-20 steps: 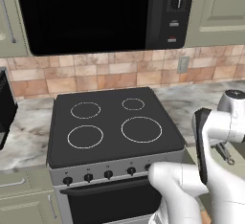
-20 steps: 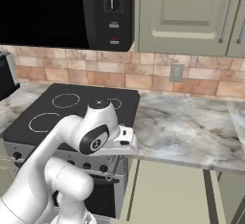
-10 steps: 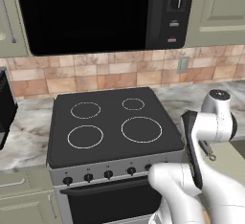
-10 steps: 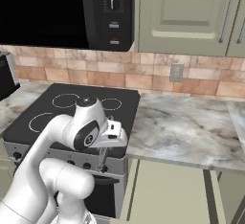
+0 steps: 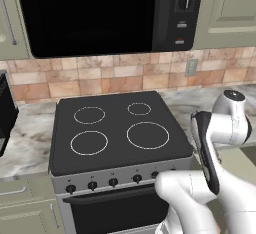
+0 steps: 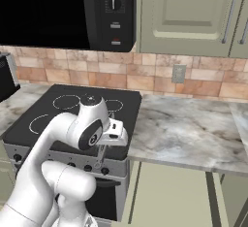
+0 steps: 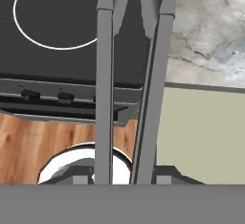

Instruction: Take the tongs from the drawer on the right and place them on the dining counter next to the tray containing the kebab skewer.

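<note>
As they run from my pincer (image 7: 122, 180) toward twelve o'clock in the hand view, the tongs (image 7: 129, 74) lie lengthwise along my reach, both arms clamped between my fingers. They hang over the stove (image 5: 117, 133) edge, with marbled counter (image 6: 189, 129) at two o'clock. The open drawer lies near.

The tongs (image 7: 129, 89) are slim and dark grey, two long narrow arms running side by side from the bottom to the top of the hand view, standing slightly apart and seemingly clamped between the jaws. In the right base view they (image 6: 100, 156) hang at lower centre.
</note>
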Controlling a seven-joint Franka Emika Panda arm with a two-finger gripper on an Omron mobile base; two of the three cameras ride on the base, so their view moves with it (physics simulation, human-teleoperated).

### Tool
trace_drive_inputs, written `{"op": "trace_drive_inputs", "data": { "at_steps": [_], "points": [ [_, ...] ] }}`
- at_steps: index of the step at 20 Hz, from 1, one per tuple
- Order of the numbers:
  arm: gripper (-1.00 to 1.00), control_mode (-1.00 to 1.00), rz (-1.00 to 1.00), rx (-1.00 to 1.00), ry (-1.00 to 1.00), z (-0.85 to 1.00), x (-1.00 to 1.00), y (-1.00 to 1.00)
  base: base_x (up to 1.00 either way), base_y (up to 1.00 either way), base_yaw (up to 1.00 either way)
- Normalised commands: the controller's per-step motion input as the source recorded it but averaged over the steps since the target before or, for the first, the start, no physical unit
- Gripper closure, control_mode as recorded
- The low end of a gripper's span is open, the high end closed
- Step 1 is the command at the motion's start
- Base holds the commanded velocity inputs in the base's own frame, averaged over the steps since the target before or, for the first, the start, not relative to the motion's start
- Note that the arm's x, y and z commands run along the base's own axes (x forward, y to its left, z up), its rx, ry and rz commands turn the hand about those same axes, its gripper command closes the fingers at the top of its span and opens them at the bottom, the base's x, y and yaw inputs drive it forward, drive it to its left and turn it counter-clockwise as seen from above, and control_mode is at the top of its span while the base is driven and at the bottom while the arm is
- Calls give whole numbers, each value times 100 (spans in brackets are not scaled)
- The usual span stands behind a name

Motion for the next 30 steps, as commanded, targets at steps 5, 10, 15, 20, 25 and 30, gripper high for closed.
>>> {"op": "trace_drive_inputs", "data": {
  "at_steps": [5, 10, 15, 20, 25, 30],
  "points": [
    [100, -100, -2, 12, 0, 47, 1, 0, 0, 0, 0],
    [100, -100, 0, 9, 0, 53, 0, 0, 0, 0, 0],
    [100, -100, 0, 3, 0, 38, 0, 0, 0, 0, 0],
    [100, -100, 0, 0, 0, 0, 0, 0, 0, 0, 0],
    [100, -100, 0, 0, 0, 0, 0, 0, 0, 0, 0],
    [100, 100, 0, 0, 0, 0, 0, 0, 0, 0, 0]
  ]
}}
